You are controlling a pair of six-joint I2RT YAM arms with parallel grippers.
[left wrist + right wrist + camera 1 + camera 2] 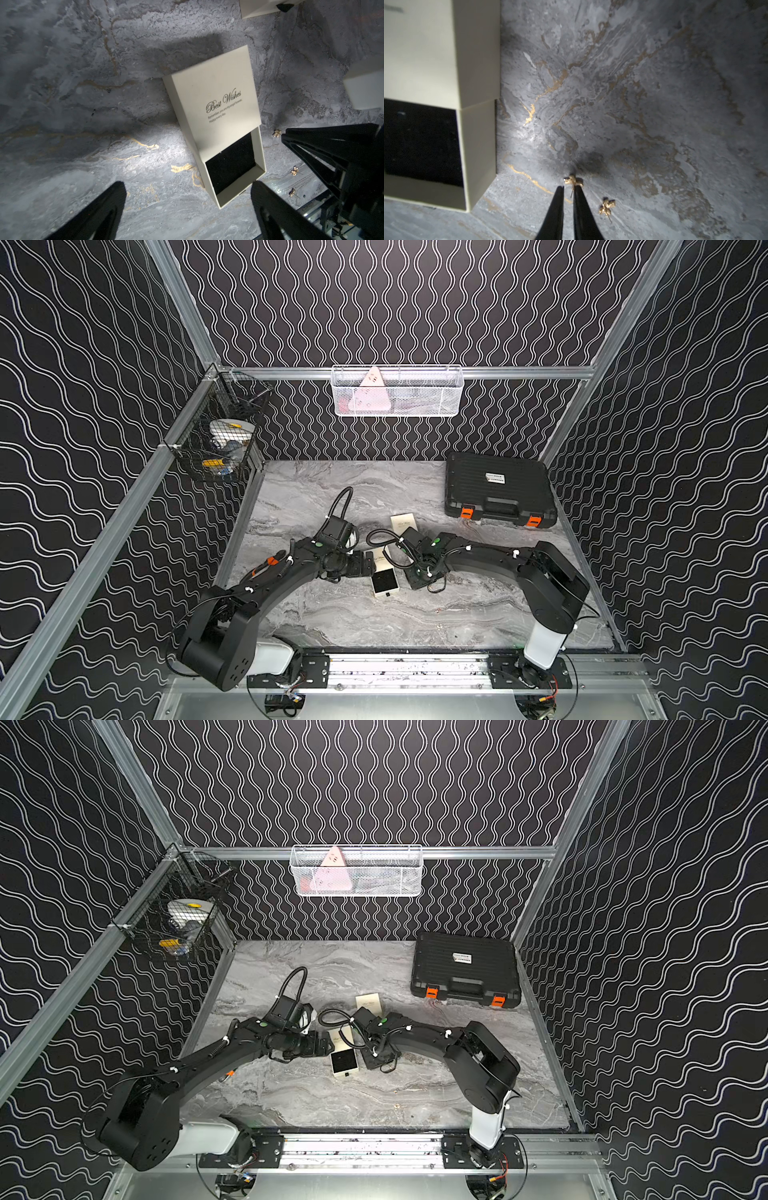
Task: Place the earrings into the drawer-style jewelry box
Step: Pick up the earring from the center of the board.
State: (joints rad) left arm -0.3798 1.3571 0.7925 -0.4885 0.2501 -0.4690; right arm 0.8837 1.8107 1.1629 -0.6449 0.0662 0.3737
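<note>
The cream drawer-style jewelry box [216, 99] lies on the marble table with its black-lined drawer [230, 164] pulled out; both top views show the drawer [384, 583] [344, 1061]. Gold earrings lie loose on the table beside it [277, 133] [294, 170] [292, 192]. My right gripper [569, 188] stands on the table at one earring [573, 180], whose thin post sits in the narrow gap between the nearly closed fingers. A second earring [607, 205] lies just beside the fingers. My left gripper [188, 187] hovers wide open next to the drawer's end, holding nothing.
Another cream box [403, 520] lies behind the arms, and it also shows in the left wrist view. A black tool case [498, 489] sits at the back right. A white basket [397, 391] and a black basket [220, 435] hang on the walls.
</note>
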